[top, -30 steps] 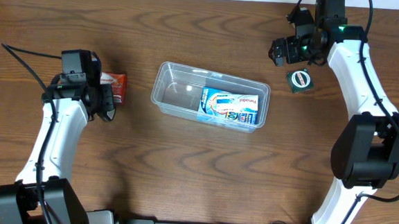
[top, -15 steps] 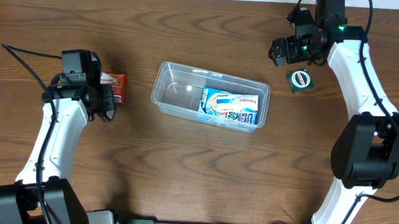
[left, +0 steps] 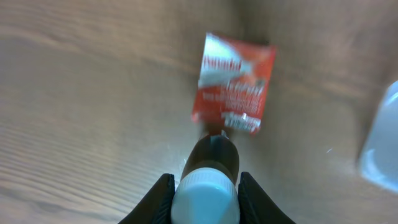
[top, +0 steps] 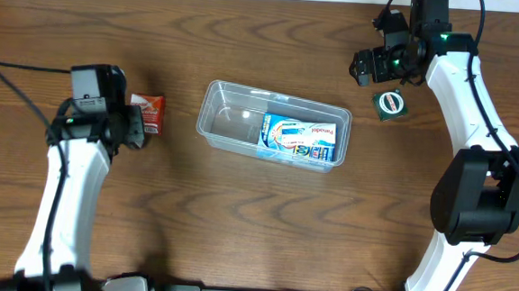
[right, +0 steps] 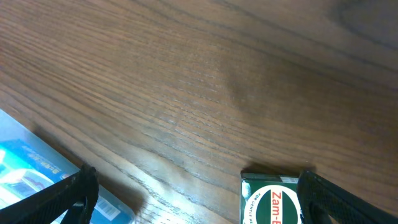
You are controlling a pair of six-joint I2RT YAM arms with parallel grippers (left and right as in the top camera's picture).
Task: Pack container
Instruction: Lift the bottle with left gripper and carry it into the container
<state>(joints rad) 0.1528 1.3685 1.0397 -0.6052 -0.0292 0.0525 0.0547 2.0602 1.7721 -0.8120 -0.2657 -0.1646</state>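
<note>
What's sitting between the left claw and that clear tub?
A red packet, just beside the left gripper; then bare table up to the container. The overhead view shows it.

Tabletop [top: 236,225]: brown, streaky wood grain. Container [top: 232,119]: clear, colourless. Carton [top: 299,136] inside: blue, white print. Packet [left: 233,84] near left edge: red, white lettering. Small bottle [left: 210,171]: brown, white cap. Box [top: 389,104] near far right corner: dark green, white oval label, red lettering.

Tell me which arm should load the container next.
Probably left: the left fingers are shut on a white-capped bottle near the container; the right fingers are open, the green tin on the table.
</note>
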